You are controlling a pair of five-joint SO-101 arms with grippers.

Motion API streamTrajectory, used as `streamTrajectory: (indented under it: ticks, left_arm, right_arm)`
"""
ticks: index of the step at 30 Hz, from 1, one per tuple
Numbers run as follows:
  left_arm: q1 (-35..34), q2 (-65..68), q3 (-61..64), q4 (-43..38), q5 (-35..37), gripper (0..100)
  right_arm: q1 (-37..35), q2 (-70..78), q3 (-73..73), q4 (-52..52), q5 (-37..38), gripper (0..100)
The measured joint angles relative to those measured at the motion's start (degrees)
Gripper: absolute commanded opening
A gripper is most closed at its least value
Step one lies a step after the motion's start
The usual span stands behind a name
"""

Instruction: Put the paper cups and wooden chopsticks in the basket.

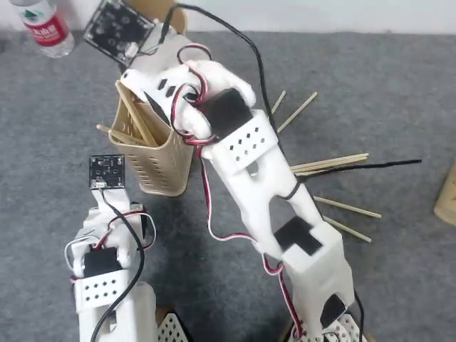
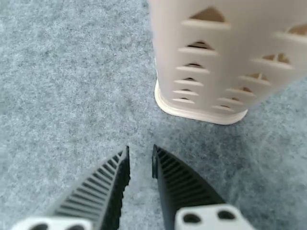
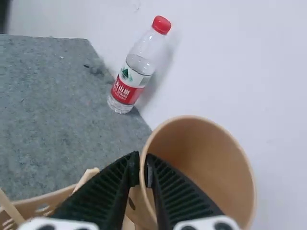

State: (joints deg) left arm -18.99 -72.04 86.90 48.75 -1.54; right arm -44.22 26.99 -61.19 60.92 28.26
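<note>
Right tool (image 3: 142, 167) pinches the paper cup (image 3: 201, 158) by its rim at the basket's (image 1: 167, 160) far rim. Next I'd say: lower and release. Left tool (image 2: 140, 167) is narrow and empty.

1 basket (image 1: 160, 167), 1 bottle (image 1: 44, 25), at least 1 paper cup (image 3: 201, 163), at least 6 chopsticks (image 1: 331, 162) outside the basket.

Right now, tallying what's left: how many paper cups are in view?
1: a paper cup held by its rim in the right gripper, near the basket. The tan object at the high view's right edge may be another.
</note>
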Motion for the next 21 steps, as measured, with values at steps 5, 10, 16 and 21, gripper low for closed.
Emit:
streamTrajectory:
  ticks: [5,10,16,21]
  left_arm:
    - [0.0,0.0,0.0,0.0,0.0,7]
    - [0.0,0.0,0.0,0.0,0.0,7]
    - [0.0,0.0,0.0,0.0,0.0,7]
    - [0.0,0.0,0.0,0.0,0.0,7]
  right_arm:
    - [-0.7,1.58,0.0,0.26,0.62,0.9]
    - [-0.97,1.58,0.0,0.26,0.62,19.2]
    - [-0.97,1.76,-0.88,2.9,0.62,22.6]
    - [-1.32,2.02,-4.48,4.57,0.62,22.6]
